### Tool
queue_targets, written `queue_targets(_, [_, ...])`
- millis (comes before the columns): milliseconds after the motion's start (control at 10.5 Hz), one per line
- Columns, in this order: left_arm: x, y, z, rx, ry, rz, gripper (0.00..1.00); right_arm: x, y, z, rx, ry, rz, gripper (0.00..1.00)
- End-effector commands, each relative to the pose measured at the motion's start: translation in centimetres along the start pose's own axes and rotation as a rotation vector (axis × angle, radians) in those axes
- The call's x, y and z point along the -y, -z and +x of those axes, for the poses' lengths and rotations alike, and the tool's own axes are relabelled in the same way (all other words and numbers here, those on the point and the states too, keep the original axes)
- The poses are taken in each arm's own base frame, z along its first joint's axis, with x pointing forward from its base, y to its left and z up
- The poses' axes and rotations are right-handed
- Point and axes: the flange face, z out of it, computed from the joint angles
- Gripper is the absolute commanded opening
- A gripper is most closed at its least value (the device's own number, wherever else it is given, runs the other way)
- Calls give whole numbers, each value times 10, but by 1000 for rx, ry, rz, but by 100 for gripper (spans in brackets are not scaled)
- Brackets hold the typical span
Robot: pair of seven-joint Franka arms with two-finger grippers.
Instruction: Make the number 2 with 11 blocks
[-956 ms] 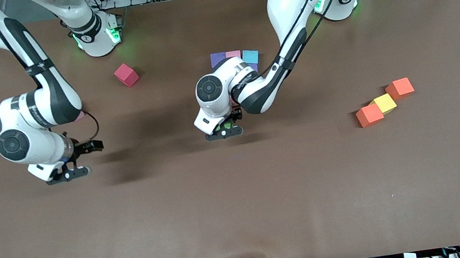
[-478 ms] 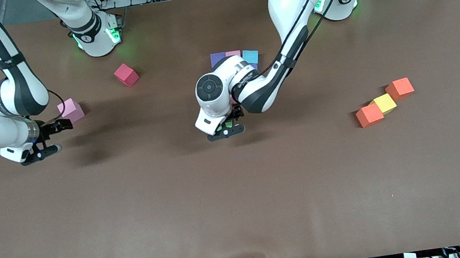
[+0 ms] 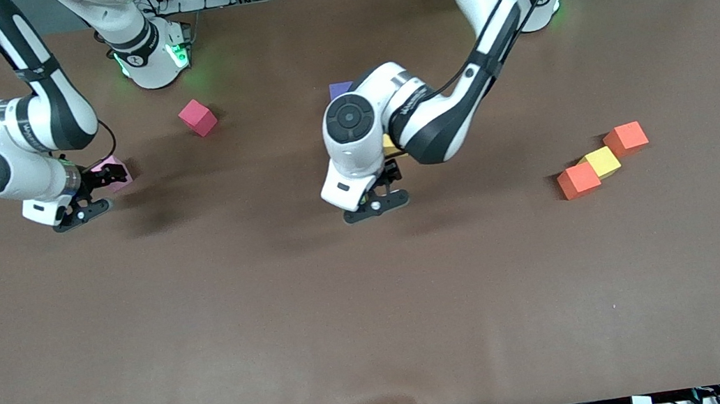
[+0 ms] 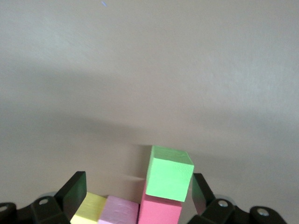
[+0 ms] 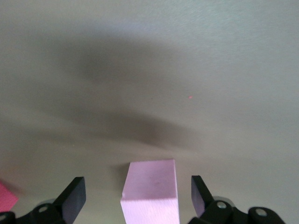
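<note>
Two arms at work: the left tool [image 3: 375,201] hangs over the half-built digit at mid-desk, and the right tool [image 3: 93,197] hovers at a pale pink foam cube [image 3: 116,171] toward the right arm's end of the brown desk [image 3: 375,312].
Left tool: its fingers stand wide and empty in the left wrist view, a matte green foam cube [image 4: 169,173] between them but untouched, set against a deep pink cube [image 4: 160,212] with a lilac-pink cube [image 4: 122,211] and a yellow cube [image 4: 91,207] beside it.
Right tool: spread wide with nothing gripped; the pale pink cube sits on the desk between the fingers [image 5: 74,194], apart from both.
Digit so far: mostly hidden under the left arm in the front view; only parts of a purple cube and a yellow cube show.
Spare blocks: a red cube [image 3: 198,117] lies near the right arm's base; two orange cubes [image 3: 578,180] and a second yellow one [image 3: 602,161] touch in a diagonal line toward the left arm's end.
Doing it well: the right tool probably should centre on the pale pink cube, square to its faces, descend until the fingers flank its sides, then close gently on the soft foam.
Risk: the left arm likely should lift straight up, so the green cube is not nudged.
</note>
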Motion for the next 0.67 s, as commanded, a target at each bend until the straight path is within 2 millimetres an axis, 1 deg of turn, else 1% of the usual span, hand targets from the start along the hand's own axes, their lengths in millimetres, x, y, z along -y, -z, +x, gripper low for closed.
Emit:
queue_targets(0, [43, 40, 33, 10, 56, 1, 100, 3, -7, -13, -9, 80, -13, 100])
queue_targets(96, [71, 46, 50, 15, 47, 24, 100, 4, -10, -16, -3, 90, -11, 100])
queue_targets(191, [105, 53, 82, 14, 70, 24, 100, 4, -13, -18, 1, 96, -10, 100])
queue_targets(287, [129, 53, 104, 26, 77, 36, 100, 1, -17, -23, 8, 119, -3, 100])
queue_targets(478, [164, 49, 123, 68, 96, 107, 100, -18, -19, -34, 2, 158, 11, 100])
queue_targets(573, [188, 48, 144, 72, 134, 105, 100, -23, -19, -37, 0, 163, 13, 100])
